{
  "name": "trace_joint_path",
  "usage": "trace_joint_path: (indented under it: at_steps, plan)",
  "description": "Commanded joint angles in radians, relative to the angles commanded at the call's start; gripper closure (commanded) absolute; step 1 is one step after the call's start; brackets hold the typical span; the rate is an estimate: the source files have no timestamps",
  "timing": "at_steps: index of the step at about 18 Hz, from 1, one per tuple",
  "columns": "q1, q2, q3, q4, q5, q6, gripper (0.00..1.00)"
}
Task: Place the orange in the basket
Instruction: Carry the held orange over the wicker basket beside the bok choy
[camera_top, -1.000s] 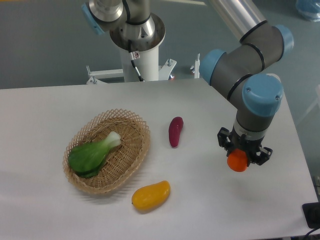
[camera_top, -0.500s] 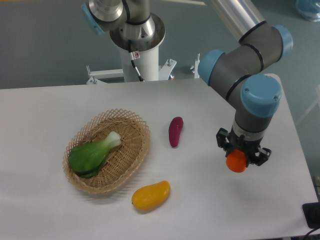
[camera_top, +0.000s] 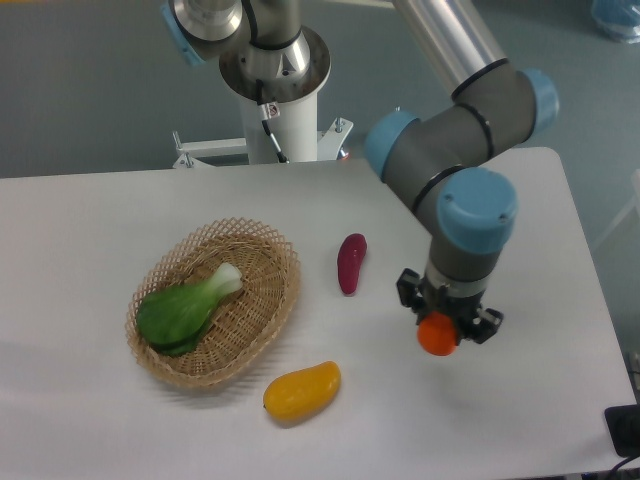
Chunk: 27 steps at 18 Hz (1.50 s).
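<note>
Orange-red and round, the orange (camera_top: 436, 337) sits clamped between the two fingers of the gripper (camera_top: 445, 322), which points straight down from the arm's blue-capped wrist. The fruit appears to hang above the white table (camera_top: 90, 220), on the right-hand side of the view, with nothing beneath it but bare surface.

Well apart to the left lies the basket (camera_top: 268, 303), an oval of tan woven wicker with an open lattice rim. A green bok choy (camera_top: 182, 308) with a pale stem already rests inside, filling the left half. Between basket and gripper, a dark purple sweet potato (camera_top: 350, 263) lies on the table. A yellow mango-like fruit (camera_top: 301, 391) sits just beside the basket's lower right rim.

The step in hand looks like the carry: the orange is grasped and lifted but not yet over the basket. The next move calls for travelling left across the table, high enough to pass over the sweet potato and the wicker rim, then lowering over the bare right half of the basket before the fingers part.
</note>
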Motion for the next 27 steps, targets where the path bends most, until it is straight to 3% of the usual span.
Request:
trace_joint_path:
  at_steps: [17,20,24,27]
  plan:
    - [-0.301,0.003,-0.012,0.005,-0.005,-0.221,0.51]
    - [-0.347,0.009,-0.060,0.012,-0.002,-0.223,0.51]
    - [-0.364,0.031,-0.130,0.083,0.012,-0.223,0.49]
    - [-0.391,0.034,-0.146,0.094,0.051,-0.223,0.44]
